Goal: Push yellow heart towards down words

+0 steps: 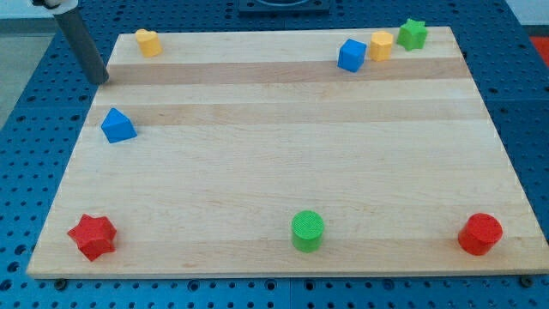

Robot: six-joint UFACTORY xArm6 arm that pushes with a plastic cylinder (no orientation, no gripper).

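The yellow heart [148,42] lies at the top left corner of the wooden board [283,172]. My tip [101,81] is at the board's left edge, below and to the left of the yellow heart, clearly apart from it. A blue triangular block [117,126] lies below my tip near the left edge.
A blue cube [351,56], a yellow block [381,45] and a green star [412,34] cluster at the top right. A red star [93,236] sits at the bottom left, a green cylinder [307,230] at the bottom middle, a red cylinder [479,233] at the bottom right.
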